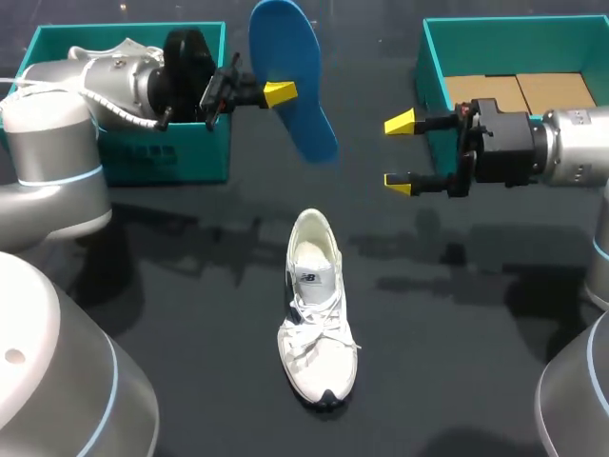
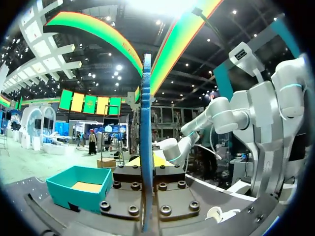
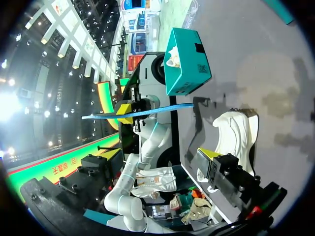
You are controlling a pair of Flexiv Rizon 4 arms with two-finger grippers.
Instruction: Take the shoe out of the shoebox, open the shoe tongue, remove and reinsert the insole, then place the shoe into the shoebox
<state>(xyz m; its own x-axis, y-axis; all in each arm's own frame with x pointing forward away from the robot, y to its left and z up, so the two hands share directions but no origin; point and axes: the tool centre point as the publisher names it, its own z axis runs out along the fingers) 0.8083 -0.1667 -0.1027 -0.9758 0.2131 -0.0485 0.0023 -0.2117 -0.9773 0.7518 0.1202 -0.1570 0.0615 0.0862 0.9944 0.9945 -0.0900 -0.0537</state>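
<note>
Surface (image 1: 171, 286) carries two teal boxes: one (image 1: 181, 157) by my left arm, one (image 1: 504, 24) by my right. I see the white shoe (image 1: 317, 314) upright on its sole in the middle, outside both. The blue insole (image 1: 290, 67) hangs in the air, clamped in my left end effector (image 1: 281, 93). My right end effector (image 1: 400, 152) stands wide, holding nothing.

The dark table (image 1: 152, 295) carries a white shoe (image 1: 317, 319) near its middle, with the teal left shoebox (image 1: 169, 158) and right shoebox (image 1: 434, 74) standing farther back.
</note>
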